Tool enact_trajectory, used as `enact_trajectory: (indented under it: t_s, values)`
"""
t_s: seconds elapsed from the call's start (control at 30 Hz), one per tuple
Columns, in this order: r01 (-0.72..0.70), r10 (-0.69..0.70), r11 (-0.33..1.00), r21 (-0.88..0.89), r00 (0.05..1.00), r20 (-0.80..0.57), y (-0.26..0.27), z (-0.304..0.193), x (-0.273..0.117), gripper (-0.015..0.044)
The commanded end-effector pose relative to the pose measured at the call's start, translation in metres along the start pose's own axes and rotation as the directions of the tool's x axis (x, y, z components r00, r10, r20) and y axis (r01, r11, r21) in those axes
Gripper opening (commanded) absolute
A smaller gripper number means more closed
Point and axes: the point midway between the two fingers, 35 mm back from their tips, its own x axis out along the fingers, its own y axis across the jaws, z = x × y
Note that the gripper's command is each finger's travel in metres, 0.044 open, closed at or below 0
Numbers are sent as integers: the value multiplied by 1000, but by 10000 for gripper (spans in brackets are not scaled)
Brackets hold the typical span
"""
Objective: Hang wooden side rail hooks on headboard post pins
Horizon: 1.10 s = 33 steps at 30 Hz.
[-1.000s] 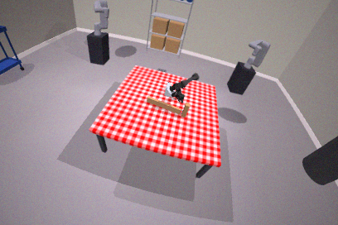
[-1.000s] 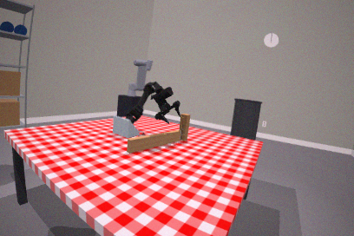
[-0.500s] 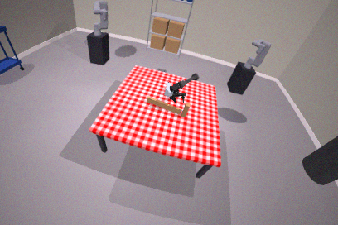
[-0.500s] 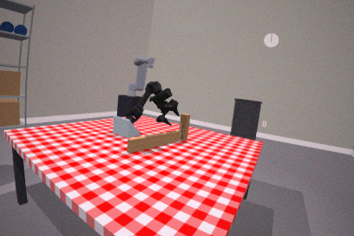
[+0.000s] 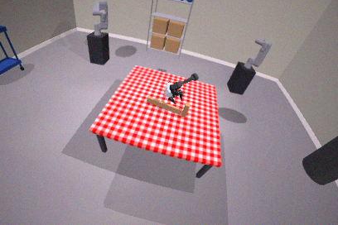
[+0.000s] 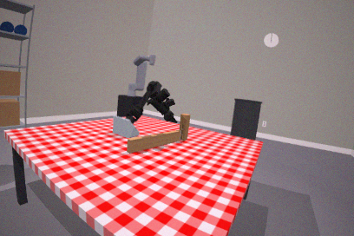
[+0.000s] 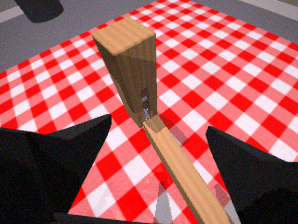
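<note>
The wooden side rail [image 5: 163, 104] [image 6: 152, 140] [image 7: 182, 167] lies on edge, its far end down on the table. Its near end is close against the upright headboard post [image 5: 186, 110] [image 6: 185, 127] [image 7: 137, 65]. Small steel parts [image 7: 146, 113] show between the rail end and the post's slot in the wrist view. Whether both hooks sit on the pins is too small and shaded to tell. My gripper [image 5: 177, 101] [image 7: 159, 122] is open and empty. In the wrist view its fingers stand wide on either side of the rail's post end, with no contact seen.
The red and white checked tablecloth [image 5: 137, 131] [image 6: 186, 179] [image 7: 210, 60] covers the table. A pale wedge-shaped block [image 5: 167, 90] [image 6: 124, 127] stands behind the rail, by the arm's base. Pedestals with other arms and a shelf rack stand away from the table.
</note>
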Motion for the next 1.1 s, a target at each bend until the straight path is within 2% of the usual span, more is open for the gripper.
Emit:
enact_trajectory:
  t_s: [0.0, 0.8, 0.93, 1.07]
  values:
    - [-20, 22, 991, -136, 1000, 12, 0, -1, -1, 440]
    - [-17, 19, 993, -120, 1000, 9, 0, -1, -1, 440]
    - [62, -51, 980, 187, 997, -63, -16, 5, 4, 440]
    - [191, -121, 834, 517, 979, -167, -30, 9, 8, 440]
